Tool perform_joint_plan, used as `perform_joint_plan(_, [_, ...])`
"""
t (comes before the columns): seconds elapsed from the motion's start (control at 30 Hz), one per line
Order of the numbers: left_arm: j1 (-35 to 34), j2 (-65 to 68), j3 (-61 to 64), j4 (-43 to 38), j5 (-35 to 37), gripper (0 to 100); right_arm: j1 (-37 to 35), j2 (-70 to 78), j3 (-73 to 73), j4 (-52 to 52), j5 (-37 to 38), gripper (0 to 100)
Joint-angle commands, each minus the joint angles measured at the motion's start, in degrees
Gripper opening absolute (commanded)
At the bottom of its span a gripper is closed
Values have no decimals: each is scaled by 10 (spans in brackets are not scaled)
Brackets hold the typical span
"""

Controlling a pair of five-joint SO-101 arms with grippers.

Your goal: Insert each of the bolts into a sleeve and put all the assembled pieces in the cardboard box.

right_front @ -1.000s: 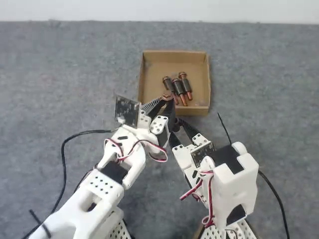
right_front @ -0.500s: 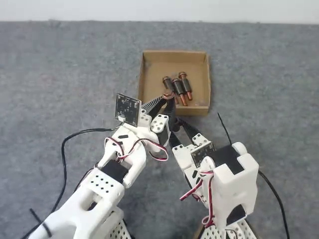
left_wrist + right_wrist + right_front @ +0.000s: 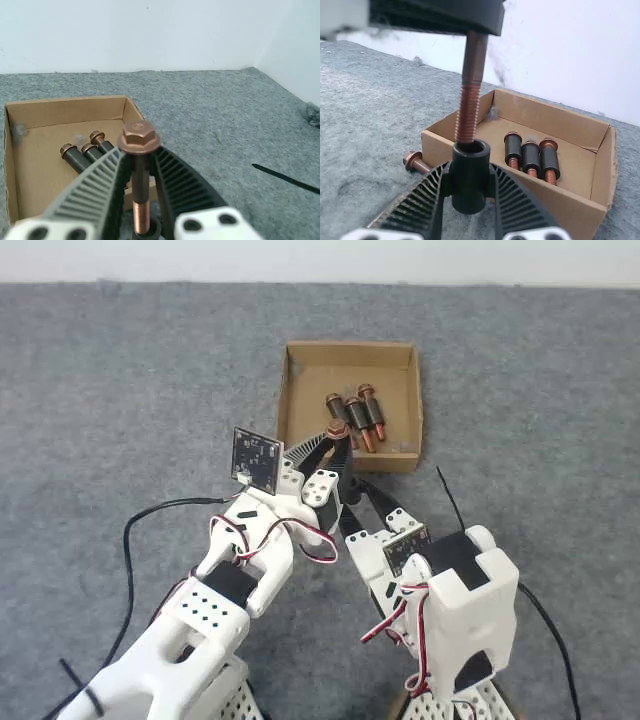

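Observation:
My left gripper (image 3: 137,155) is shut on a copper bolt (image 3: 140,139), held upright with its hex head on top. My right gripper (image 3: 469,174) is shut on a black sleeve (image 3: 469,181) directly below it. The bolt's threaded tip (image 3: 466,122) sits at the sleeve's mouth. In the high view the left gripper (image 3: 335,443) and the right gripper (image 3: 355,490) meet just in front of the cardboard box (image 3: 350,345). Three assembled pieces (image 3: 355,418) lie side by side inside the box (image 3: 550,120).
A loose copper bolt (image 3: 414,161) lies on the grey carpet beside the box's near corner. Black cables trail on the carpet at the left (image 3: 130,540) and right (image 3: 450,498) of the arms. Open carpet stretches on both sides of the box.
The left gripper with the bolt has barely moved. The right gripper with the sleeve has barely moved.

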State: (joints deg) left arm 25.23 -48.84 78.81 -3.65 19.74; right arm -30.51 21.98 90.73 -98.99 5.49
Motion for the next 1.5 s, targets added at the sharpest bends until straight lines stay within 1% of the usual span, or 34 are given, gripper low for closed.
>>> perform_joint_plan(0.0, [4,0,-41,-20,4,11,-1,-22,6,-17,2,6])
perform_joint_plan(0.57, [11,5,-57,-20,4,11,0,-27,11,-18,2,6])
perform_joint_plan(0.7, [16,5,-57,-20,4,11,14,-29,13,-18,1,6])
perform_joint_plan(0.87, [18,5,-57,-20,4,11,14,-29,13,-19,1,6])
perform_joint_plan(1.47, [35,5,-3,-18,5,11,23,-72,28,-17,1,6])
